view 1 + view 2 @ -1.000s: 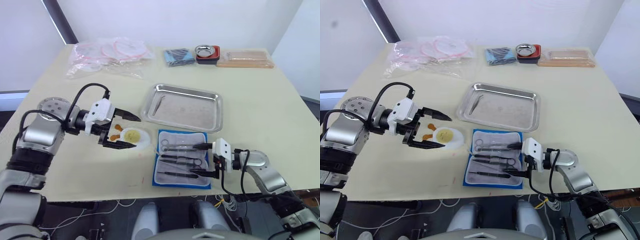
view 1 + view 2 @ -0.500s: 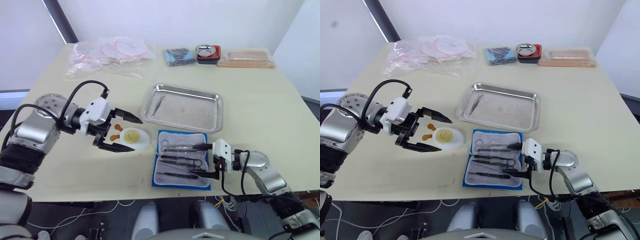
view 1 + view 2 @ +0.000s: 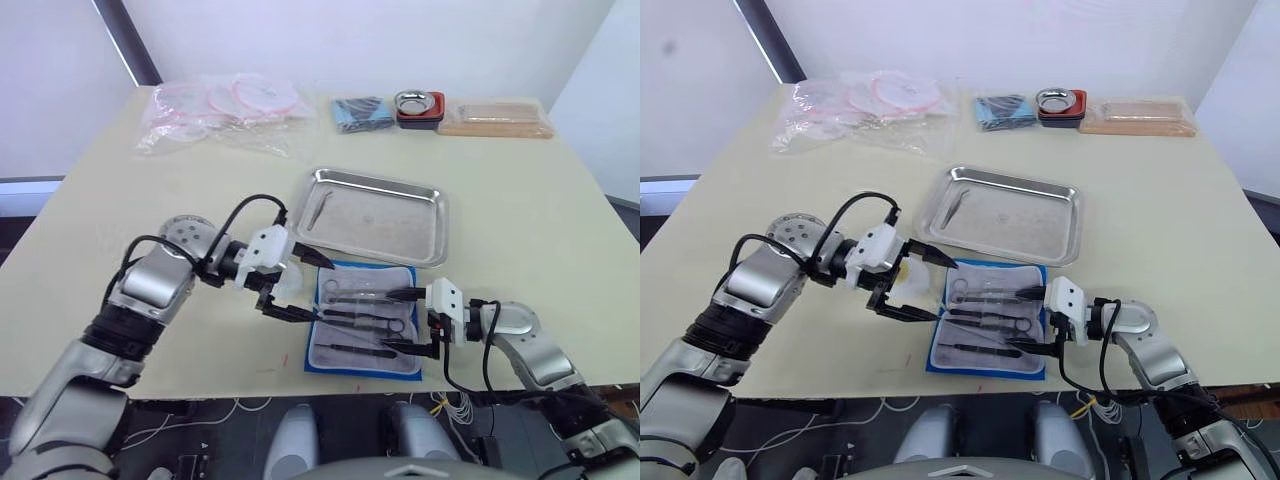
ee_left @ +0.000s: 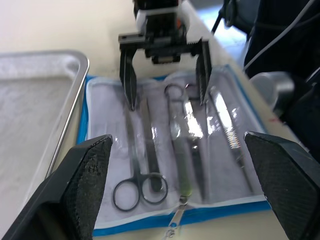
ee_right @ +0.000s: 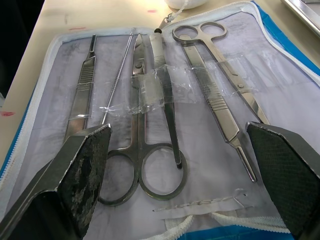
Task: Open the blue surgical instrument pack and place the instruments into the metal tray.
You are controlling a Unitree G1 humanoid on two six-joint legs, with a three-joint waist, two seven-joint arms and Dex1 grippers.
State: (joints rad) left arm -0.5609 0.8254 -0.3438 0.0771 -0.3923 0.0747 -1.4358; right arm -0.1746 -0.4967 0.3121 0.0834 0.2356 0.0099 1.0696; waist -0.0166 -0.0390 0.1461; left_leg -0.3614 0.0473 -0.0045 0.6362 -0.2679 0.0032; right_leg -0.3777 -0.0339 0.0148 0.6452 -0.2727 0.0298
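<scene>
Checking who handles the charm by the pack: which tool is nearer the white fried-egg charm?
Left. The left tool hovers near the white fried-egg charm, at the left edge of the blue surgical instrument pack; the right tool sits across the pack.

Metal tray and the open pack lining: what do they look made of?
Metal tray: looks like stainless steel, brushed to satin, with a brighter raised rim that catches light. Blue surgical instrument pack: blue woven-looking fabric shell with a white zip edge; the lining reads as pale grey-white cloth, and glossy clear straps, probably plastic, hold the instruments.
</scene>
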